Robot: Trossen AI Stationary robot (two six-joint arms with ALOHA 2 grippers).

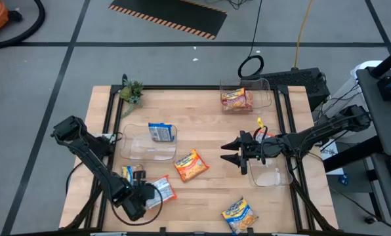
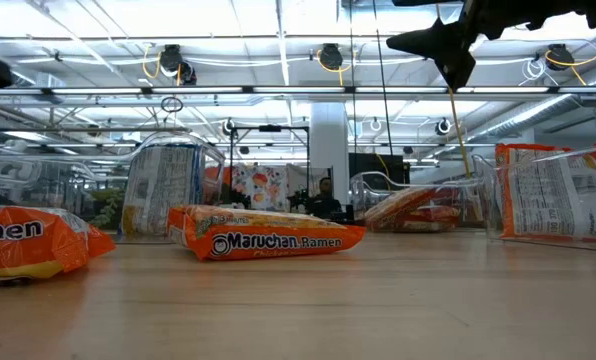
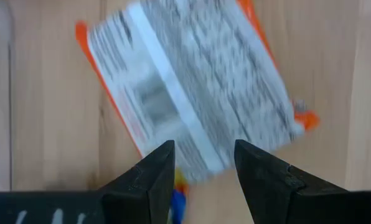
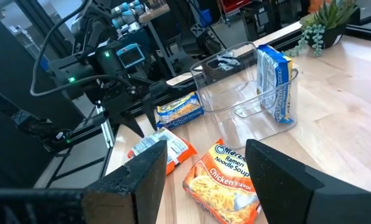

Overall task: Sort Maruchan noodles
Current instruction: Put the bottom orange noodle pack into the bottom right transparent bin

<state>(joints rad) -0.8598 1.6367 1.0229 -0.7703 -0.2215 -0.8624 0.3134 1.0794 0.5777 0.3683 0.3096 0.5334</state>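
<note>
High view: the left gripper (image 1: 153, 195) is seen at the near left of the bench (image 1: 202, 196), directly over an orange-and-white noodle packet (image 1: 164, 189) lying printed back up; its jaws are parted above the packet, and they do not grip it. The right gripper (image 1: 229, 150) is held above the bench right of centre, jaws open and empty. An orange packet (image 1: 191, 164) lies mid-bench, a yellow packet (image 1: 239, 214) at the near edge, a blue packet (image 1: 161, 132) in the left bin (image 1: 138, 152), and more packets (image 1: 237, 99) in the far bin (image 1: 264, 92).
</note>
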